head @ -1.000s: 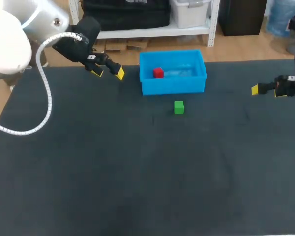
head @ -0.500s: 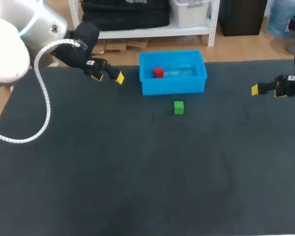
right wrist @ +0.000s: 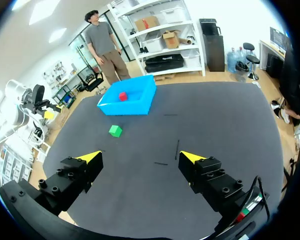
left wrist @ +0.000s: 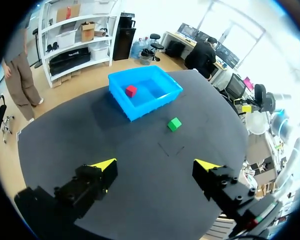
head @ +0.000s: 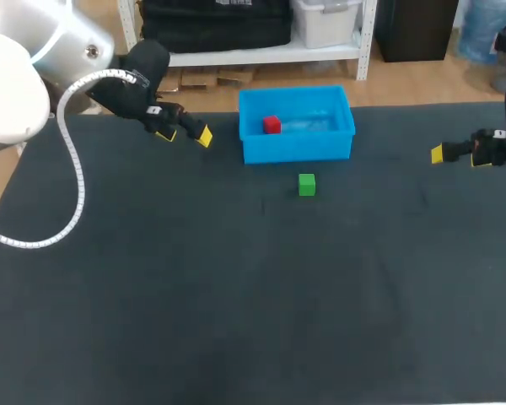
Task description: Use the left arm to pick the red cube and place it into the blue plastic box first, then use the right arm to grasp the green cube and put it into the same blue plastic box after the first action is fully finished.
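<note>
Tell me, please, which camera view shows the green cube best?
The head view: the green cube sits unobstructed just in front of the blue box. Both wrist views show it too, but smaller and farther off.

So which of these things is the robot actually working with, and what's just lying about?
Part of the job:
red cube, lying in the blue plastic box
green cube, on the cloth in front of the box
left gripper and right gripper, both open, holding nothing

Just there:
dark table
thin short marks on its cloth
</note>
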You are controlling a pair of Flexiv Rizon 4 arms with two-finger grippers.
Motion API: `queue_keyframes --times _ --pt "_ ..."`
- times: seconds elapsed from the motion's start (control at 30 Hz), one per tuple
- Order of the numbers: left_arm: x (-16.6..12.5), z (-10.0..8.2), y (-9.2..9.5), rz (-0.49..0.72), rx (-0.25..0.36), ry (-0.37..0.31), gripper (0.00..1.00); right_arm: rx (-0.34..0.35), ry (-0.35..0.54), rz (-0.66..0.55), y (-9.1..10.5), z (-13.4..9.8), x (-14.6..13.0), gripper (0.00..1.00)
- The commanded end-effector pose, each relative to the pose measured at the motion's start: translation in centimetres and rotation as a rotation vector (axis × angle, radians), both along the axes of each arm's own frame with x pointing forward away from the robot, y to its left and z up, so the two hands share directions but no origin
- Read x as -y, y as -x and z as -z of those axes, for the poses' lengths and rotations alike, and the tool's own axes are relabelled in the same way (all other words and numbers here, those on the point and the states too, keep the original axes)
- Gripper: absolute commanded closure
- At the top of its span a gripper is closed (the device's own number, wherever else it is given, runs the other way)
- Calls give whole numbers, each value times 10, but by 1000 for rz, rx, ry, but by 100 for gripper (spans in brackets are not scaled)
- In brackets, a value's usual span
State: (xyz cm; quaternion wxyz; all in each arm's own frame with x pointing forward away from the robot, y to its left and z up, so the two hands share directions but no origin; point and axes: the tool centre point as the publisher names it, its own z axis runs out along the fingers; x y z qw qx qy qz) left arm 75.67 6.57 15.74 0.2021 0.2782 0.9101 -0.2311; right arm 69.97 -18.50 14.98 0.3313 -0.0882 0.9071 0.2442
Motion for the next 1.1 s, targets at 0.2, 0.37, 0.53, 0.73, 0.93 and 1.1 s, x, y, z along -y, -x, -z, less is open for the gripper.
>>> queue_keyframes --times 0.2,0.37,0.53,0.73,0.93,1.1 --pt "-1 1 0 2 3 4 0 -1 1 0 0 0 0 0" --pt "-1 1 0 2 3 4 0 1 5 7 -1 -3 -4 0" --pt "-1 1 0 2 3 4 0 -3 42 35 3 -13 -25 0" --pt "-1 1 0 2 3 4 0 -43 78 63 3 -12 -43 0" --pt "-1 1 0 2 3 4 0 -68 97 71 -2 -13 -57 0" --pt "-1 1 0 2 3 4 0 -87 135 62 -10 -13 -68 0"
